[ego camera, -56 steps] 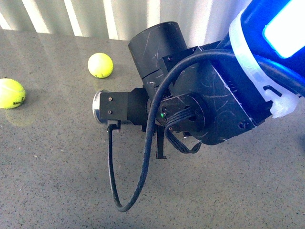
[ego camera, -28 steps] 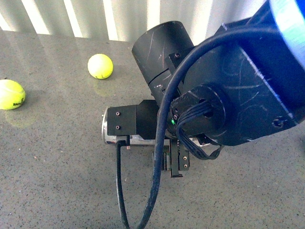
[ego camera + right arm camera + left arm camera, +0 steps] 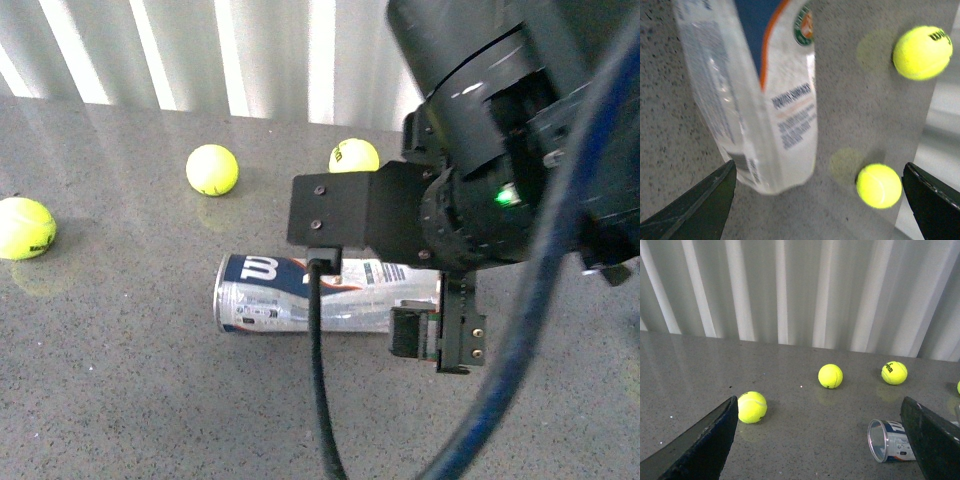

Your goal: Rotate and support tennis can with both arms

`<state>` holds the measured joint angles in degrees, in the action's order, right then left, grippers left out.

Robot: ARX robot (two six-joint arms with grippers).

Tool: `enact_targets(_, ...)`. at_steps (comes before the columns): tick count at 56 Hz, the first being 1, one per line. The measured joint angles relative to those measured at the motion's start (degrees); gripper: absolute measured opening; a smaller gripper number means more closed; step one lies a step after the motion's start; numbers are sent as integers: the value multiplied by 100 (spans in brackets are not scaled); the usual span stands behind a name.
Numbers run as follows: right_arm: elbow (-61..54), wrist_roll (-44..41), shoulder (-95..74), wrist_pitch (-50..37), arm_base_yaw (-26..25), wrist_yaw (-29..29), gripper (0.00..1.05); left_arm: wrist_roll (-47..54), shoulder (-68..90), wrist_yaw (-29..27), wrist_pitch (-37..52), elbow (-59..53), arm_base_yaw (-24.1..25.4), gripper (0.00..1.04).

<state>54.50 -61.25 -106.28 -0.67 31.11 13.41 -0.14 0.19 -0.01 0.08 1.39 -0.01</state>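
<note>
— Looking at the front view, where was the can (image 3: pixel 300 295)?
— On its side on the table (image 3: pixel 120 380), my right arm (image 3: pixel 480 190) over the end away from its rim, presumably to turn it.
— Left wrist?
— Left gripper (image 3: pixel 818 402) spread wide, well short of the open rim; I judged it placed to support.
— Right wrist?
— Right gripper (image 3: pixel 820 164) wide too, holding nothing, the can's end lined up in its gap.

The right arm (image 3: pixel 480 190) hides one end of the tennis can (image 3: pixel 270 295) in the front view, and its label print is blurred in the right wrist view.
</note>
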Motion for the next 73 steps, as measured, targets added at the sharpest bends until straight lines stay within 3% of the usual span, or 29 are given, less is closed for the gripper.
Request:
enact_targets(9,-378,122,822,-181,-302,125,97,0,0,0,0,0,0,98)
enact_targets(15,-669,210,1410,-763,-675,468,97,0,0,0,0,0,0,98)
enact_targets(21,-927,442,1961,-1526,-1259,1213,97,0,0,0,0,0,0,98)
enact_targets(30,-1370,1311,2999,-1978,-2197,2144,97,0,0,0,0,0,0,98)
enact_targets(39,-1908,2323,4271,-2385,-2695,2990,97,0,0,0,0,0,0,98)
enact_targets(47,-2522,2542,5615,-3329,-2450,3598,97,0,0,0,0,0,0,98)
enact_targets(54,-3145,1980,6612,-4684,-1703,4026,97,0,0,0,0,0,0,98)
enact_targets(58,-3628,1189,6988,-6030,-988,4347,97,0,0,-2,-2,0,0,98)
enact_targets(59,-3698,1169,7121,-6129,-844,4225,96,0,0,-2,-2,0,0,98)
enact_targets(64,-3285,2424,8157,-3191,-1071,1958,81,0,0,2,-2,0,0,98)
enact_targets(65,-3270,2627,8284,-2855,-1113,1733,79,0,0,2,-2,0,0,98)
enact_targets(67,-3320,3517,8767,-1600,-1311,944,72,0,7,0,-4,0,0,98)
enact_targets(68,-3357,3615,8894,-1340,-1373,866,70,-2,7,-2,-7,0,0,98)
enact_targets(73,-3926,4992,9549,131,-2192,-564,54,0,-13,-4,-4,0,0,98)
